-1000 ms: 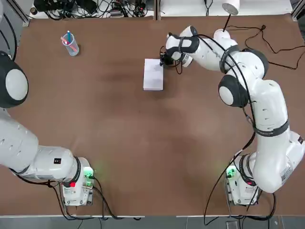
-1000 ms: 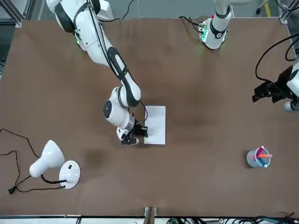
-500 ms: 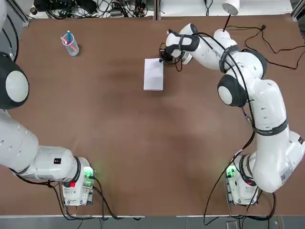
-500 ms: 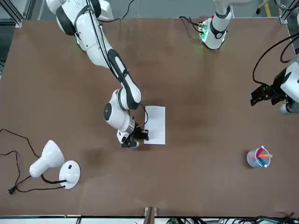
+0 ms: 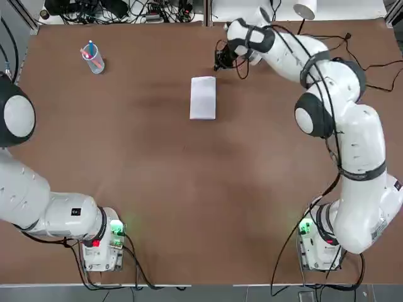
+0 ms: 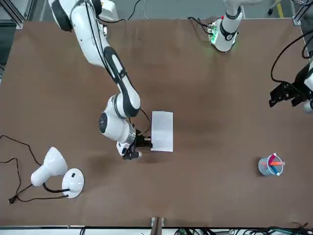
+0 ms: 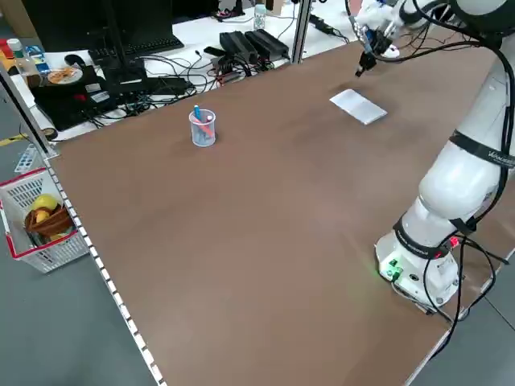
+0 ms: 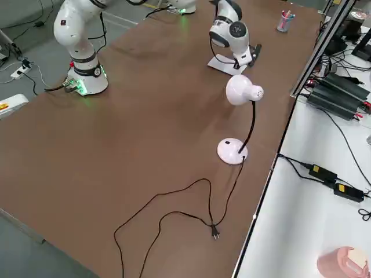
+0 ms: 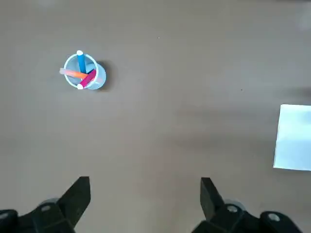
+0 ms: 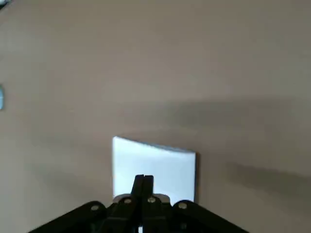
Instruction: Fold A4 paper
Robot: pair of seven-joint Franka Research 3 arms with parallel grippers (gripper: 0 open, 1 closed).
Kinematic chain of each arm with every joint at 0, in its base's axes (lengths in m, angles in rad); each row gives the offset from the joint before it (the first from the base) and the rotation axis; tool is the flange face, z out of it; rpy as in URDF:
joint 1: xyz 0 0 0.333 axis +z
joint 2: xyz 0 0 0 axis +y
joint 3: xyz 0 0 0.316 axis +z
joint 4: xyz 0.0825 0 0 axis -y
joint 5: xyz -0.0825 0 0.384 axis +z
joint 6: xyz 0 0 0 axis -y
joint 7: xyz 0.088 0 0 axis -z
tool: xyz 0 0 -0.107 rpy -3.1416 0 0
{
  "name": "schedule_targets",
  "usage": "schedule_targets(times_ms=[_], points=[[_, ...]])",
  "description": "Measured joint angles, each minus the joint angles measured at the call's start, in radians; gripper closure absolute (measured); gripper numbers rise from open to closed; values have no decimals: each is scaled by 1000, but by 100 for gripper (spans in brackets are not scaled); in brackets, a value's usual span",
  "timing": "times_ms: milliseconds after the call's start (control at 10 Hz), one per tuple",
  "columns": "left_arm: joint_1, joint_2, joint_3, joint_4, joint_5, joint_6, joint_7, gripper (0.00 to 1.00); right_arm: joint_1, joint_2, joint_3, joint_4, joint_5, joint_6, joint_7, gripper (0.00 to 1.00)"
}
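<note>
You are viewing a robotics lab: two robot arms point(image 5: 359, 151) are standing bolted at one edge of a brown worktop point(image 5: 189, 189), while metal framing point(image 7: 302, 30), tangled cables point(image 7: 177, 80) and a computer monitor point(image 7: 68, 24) are lining the area behind.

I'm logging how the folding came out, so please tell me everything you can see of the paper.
The paper is a small, plain white rectangle, folded into layers, lying on the brown tabletop. One edge looks slightly lifted, its layers parted. The right claw, shut, hovers beside it; no contact shows.
</note>
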Motion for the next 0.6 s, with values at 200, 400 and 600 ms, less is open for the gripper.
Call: schedule_targets(times_ms=[200, 400, 600], points=[[0, 0, 0, -1, 0, -31, -1, 0, 87, -173, -99, -138, -81, -52, 2, 93], [0, 0, 0, -3, 0, -45, -14, 0, 117, -331, -184, -223, -219, -238, 4, 85], [-1, 3, -4, -8, 0, -46, -54, 0, 47, -474, -210, -240, -414, -430, 1, 56]])
